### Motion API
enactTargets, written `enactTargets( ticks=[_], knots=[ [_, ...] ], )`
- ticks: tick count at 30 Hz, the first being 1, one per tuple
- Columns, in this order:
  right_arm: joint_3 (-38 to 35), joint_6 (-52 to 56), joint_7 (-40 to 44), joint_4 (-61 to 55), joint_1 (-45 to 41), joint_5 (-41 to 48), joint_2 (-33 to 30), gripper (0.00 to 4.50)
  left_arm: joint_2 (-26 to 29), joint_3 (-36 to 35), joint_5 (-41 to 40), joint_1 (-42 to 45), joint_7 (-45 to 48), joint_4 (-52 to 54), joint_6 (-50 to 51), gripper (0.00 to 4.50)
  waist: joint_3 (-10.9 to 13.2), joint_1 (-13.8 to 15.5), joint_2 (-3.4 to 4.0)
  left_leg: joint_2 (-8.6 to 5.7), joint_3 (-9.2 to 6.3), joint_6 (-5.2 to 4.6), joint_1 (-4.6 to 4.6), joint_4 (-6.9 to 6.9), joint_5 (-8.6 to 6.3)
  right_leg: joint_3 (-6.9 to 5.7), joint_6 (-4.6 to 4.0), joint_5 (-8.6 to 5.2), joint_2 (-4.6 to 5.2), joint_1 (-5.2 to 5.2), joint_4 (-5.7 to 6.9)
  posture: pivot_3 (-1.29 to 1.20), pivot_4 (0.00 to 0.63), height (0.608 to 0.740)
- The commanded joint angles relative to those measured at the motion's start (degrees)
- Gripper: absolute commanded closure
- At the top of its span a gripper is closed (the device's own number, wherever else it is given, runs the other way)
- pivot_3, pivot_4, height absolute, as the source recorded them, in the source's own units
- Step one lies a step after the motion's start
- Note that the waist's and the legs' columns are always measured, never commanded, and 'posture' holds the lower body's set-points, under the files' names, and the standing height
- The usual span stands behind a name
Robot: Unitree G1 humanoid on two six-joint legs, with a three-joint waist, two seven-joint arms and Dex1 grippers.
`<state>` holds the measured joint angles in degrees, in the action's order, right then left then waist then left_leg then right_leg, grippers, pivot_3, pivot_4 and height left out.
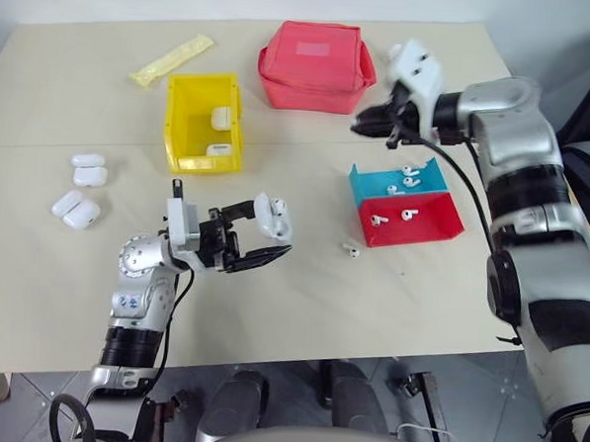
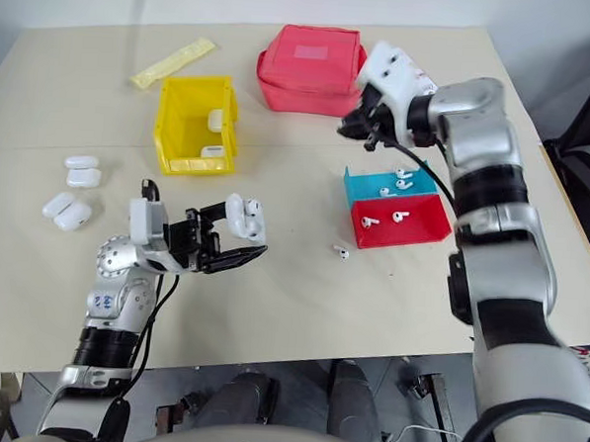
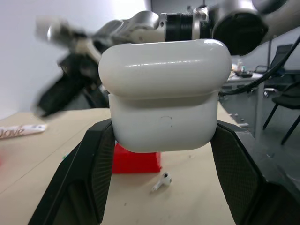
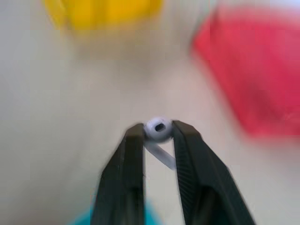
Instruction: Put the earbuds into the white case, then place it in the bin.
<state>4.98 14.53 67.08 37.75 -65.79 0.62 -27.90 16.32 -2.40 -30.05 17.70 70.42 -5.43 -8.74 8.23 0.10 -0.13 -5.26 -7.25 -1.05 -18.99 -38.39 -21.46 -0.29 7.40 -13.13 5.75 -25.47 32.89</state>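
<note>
Left gripper point(image 1: 259, 241) is gripping the white case point(image 1: 271, 216) above the table point(image 1: 390, 295), just in front of the yellow bin point(image 1: 203, 122). Right gripper point(image 4: 158, 136) is pinching one earbud point(image 4: 158, 130) over the blue tray point(image 1: 401, 177); more earbuds are lying in both trays.

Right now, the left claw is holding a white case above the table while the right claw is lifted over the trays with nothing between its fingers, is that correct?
Not quite. The left claw does hold the white case above the table, but the right claw, up over the trays, is not empty: the right wrist view shows an earbud pinched between its fingertips.
</note>
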Motion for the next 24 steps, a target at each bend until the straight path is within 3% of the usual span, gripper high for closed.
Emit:
enactTargets(
  ticks=[1,6,10,12,16,24],
  knots=[
    [-5.0,14.5,-1.2,-23.6,8.3,8.8,-1.8,4.03,-1.4,0.8,-1.2,1.9,0.7,-1.3,-0.5,1.78,0.0,0.2,-0.01,-0.01,0.01,0.00,-0.03,-0.03,0.00,-0.09,-0.01,0.00,0.04,-0.01,0.00,0.00,0.150,0.740],
    [-14.0,39.4,-10.0,-57.1,23.6,26.2,0.9,4.03,-3.1,1.7,-1.0,4.9,2.5,-5.3,-0.8,1.78,0.0,1.1,0.00,-0.02,0.01,0.03,-0.21,-0.35,-0.04,-0.17,-0.02,0.00,0.10,-0.01,-0.03,0.00,0.150,0.740],
    [-20.0,49.7,-18.3,-68.1,28.4,36.4,4.9,4.03,-3.9,1.8,-0.5,7.4,3.9,-9.1,-1.5,1.78,-0.1,1.4,-0.03,-0.02,0.05,0.02,-0.19,-0.38,-0.06,-0.11,-0.02,0.00,0.09,0.00,-0.03,0.00,0.150,0.740],
    [-24.8,56.5,-25.0,-75.2,32.2,44.6,9.9,4.03,-4.6,2.1,-0.3,9.2,5.3,-11.7,-1.9,1.78,-0.1,1.5,-0.11,-0.04,0.05,0.01,-0.19,-0.45,-0.07,-0.11,-0.02,0.01,0.09,0.02,-0.01,0.00,0.150,0.740],
    [-30.8,63.0,-36.7,-80.6,36.1,56.5,16.2,4.03,-5.5,2.2,0.0,12.5,7.8,-16.3,-3.0,1.78,-0.2,1.6,-0.12,-0.05,-0.04,-0.01,-0.20,-0.47,-0.09,-0.12,-0.04,0.00,0.09,0.02,0.04,0.00,0.150,0.740],
    [-31.0,58.7,-52.8,-80.9,42.1,71.4,16.2,4.03,-6.6,2.2,0.1,16.5,10.7,-20.7,-4.1,1.78,-0.2,1.3,-0.09,-0.05,0.01,-0.04,-0.16,-0.47,-0.10,-0.12,-0.04,0.00,0.08,0.02,0.06,0.00,0.150,0.740]
  ],
)
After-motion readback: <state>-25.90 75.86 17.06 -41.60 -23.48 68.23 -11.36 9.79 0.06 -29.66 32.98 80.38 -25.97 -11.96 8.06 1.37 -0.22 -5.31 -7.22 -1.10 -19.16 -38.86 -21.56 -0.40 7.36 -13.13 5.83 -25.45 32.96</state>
